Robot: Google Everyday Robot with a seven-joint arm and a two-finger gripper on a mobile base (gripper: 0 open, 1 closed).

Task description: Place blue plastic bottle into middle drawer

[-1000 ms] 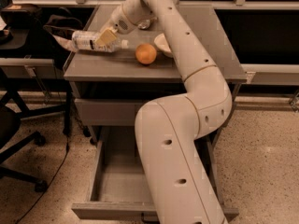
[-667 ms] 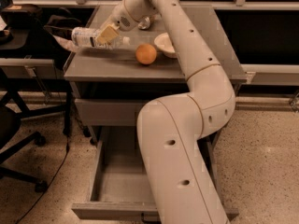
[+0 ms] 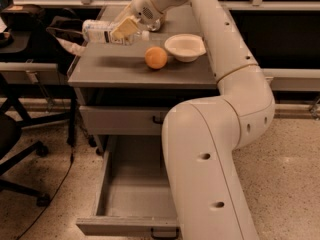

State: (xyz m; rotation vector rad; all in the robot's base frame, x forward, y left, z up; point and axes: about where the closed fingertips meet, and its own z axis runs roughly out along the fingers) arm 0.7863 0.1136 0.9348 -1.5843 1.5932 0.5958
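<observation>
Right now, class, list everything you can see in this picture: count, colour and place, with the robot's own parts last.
blue plastic bottle: one, clear with a white label, held on its side above the cabinet top's back left
orange: one, orange, on the cabinet top, just left of the bowl
bowl: one, white, on the cabinet top
cabinet: one, grey, centre of view
upper drawer: one, grey, shut, under the top
middle drawer: one, grey, pulled open at the bottom
office chair: one, black, left edge
arm: one, white, from lower right up to the cabinet top
gripper: one, tan fingers, shut on the bottle
</observation>
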